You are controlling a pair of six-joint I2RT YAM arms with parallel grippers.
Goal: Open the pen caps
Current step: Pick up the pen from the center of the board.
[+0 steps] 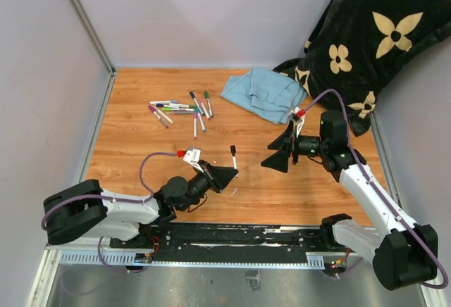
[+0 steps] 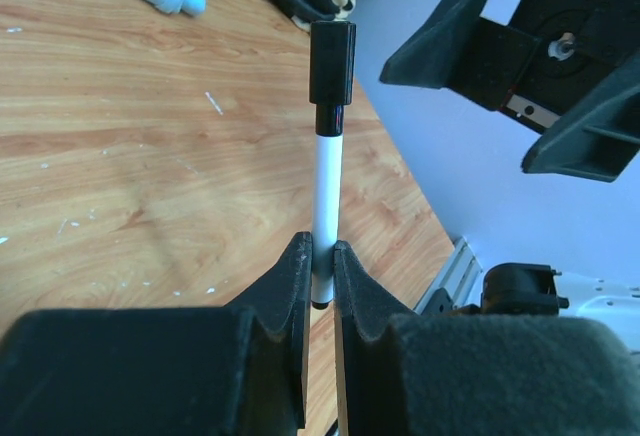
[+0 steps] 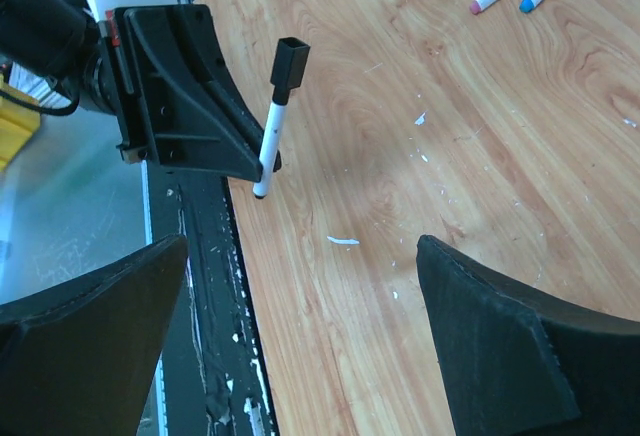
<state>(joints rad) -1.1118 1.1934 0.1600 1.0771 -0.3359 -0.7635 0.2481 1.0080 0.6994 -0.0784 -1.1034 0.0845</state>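
My left gripper (image 1: 227, 174) (image 2: 320, 256) is shut on the lower end of a white-barrelled pen (image 2: 326, 186) and holds it up off the table. Its black pen cap (image 2: 332, 61) (image 1: 233, 151) sits on the free top end. The right wrist view shows the same pen (image 3: 268, 141), its cap (image 3: 289, 61) and the left gripper (image 3: 180, 96) at upper left. My right gripper (image 1: 276, 151) (image 3: 302, 246) hangs open to the right of the pen, apart from it, nothing between its fingers. Several more capped pens (image 1: 180, 110) lie in a loose cluster at the back left.
A folded blue cloth (image 1: 264, 92) lies at the back centre. Over the back right corner drapes a black cushion with cream flowers (image 1: 373, 39). Grey walls enclose the wooden table (image 1: 141, 145) on three sides. The black base rail (image 1: 239, 236) runs along the near edge.
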